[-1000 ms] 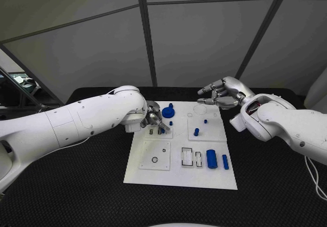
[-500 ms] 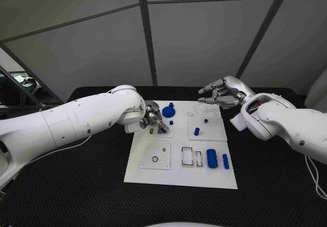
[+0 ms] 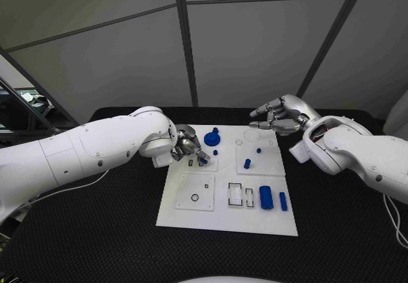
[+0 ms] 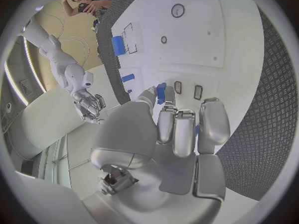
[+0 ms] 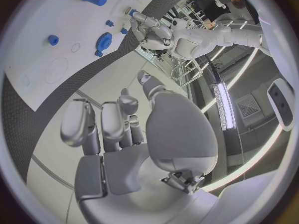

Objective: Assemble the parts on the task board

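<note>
1. Setting: robotics lab or test cell, not a home or shop.
2. Surface (image 3: 102,236) is covered in black textured matting, with a white task board (image 3: 223,219) laid in the middle, carrying outlined slots and small blue parts (image 3: 265,197).
3. Plain grey partition panels (image 3: 111,65) with dark framing close off the back of the cell.
4. Two white robot arms work over the board, each with a silver hand.
5. Right wrist view: long ceiling strip lights (image 5: 222,99) and open indoor floor space beyond the panels.
</note>
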Available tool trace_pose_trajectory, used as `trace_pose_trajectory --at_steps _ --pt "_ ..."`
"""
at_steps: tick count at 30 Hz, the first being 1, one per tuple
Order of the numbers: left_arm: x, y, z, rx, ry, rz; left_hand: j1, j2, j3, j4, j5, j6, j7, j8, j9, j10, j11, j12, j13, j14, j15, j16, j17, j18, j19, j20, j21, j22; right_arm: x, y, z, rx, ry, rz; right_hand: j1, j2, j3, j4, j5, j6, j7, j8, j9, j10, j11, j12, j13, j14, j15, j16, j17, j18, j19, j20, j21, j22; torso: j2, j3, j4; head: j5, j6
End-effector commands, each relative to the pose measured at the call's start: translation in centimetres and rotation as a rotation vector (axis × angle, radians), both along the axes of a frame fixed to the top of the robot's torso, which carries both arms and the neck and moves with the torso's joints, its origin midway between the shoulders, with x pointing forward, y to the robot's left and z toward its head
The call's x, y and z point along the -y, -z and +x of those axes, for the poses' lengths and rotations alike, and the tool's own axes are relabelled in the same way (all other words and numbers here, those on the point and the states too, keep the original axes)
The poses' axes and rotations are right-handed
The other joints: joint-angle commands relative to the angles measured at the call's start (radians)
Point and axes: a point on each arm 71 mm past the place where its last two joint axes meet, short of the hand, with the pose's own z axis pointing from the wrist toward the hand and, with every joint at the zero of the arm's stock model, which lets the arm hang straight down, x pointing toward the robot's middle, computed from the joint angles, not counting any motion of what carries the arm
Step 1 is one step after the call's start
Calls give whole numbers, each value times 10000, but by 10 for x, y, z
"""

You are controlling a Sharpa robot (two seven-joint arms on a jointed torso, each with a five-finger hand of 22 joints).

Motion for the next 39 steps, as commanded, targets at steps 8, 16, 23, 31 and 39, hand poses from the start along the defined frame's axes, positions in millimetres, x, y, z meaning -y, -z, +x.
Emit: trace_pose_trajectory --at_steps 8,16,23,31,39 --pt "-4 -2 -4 1051 -195 231 -95 129 1074 -827 82 222 -71 -119 217 176 -10 248 413 917 -59 190 2075 -108 178 9 179 349 1 0 1 -18 -30 -58 -30 40 55 18 47 55 2 -6 13 -66 28 -17 -3 81 -15 -69 -9 107 -54 -19 -69 -8 -52 35 79 38 -84" --pt "-5 7 -6 1324 -278 666 -192 90 1176 -869 72 252 -75 -146 270 206 -13 301 450 927 -62 221 2108 -123 221 6 223 430 2 0 2 -23 -13 -67 -30 40 55 18 47 55 2 -6 13 -66 28 -17 -3 81 -15 -69 -9 107 -54 -19 -69 -8 -46 34 52 79 -103" --pt "-3 12 -7 1288 -182 823 -240 74 1250 -906 71 272 -81 -164 304 226 -18 337 475 932 -65 237 2124 -132 247 4 250 480 2 0 2 -14 -20 -82 -30 40 55 18 47 55 2 -6 13 -66 28 -17 -3 81 -15 -69 -9 107 -54 -19 -69 -8 -42 38 53 83 -122" --pt "1 15 -9 1178 -55 864 -266 66 1296 -929 71 280 -82 -177 323 234 -20 350 486 936 -67 252 2139 -135 256 2 261 500 1 0 2 11 -40 -103 -40 43 61 25 52 50 6 -9 13 -66 31 -8 2 83 -14 -68 3 107 -54 -19 -74 -10 -39 33 60 89 -157" --pt "-1 17 -10 1090 -39 1055 -320 49 1396 -982 63 295 -83 -206 364 239 -22 350 495 939 -69 262 2150 -139 267 -1 276 530 1 0 2 36 -52 -147 -40 43 61 25 52 50 6 -9 13 -66 31 -8 2 83 -14 -68 3 107 -54 -19 -74 -10 -47 36 58 84 -166"
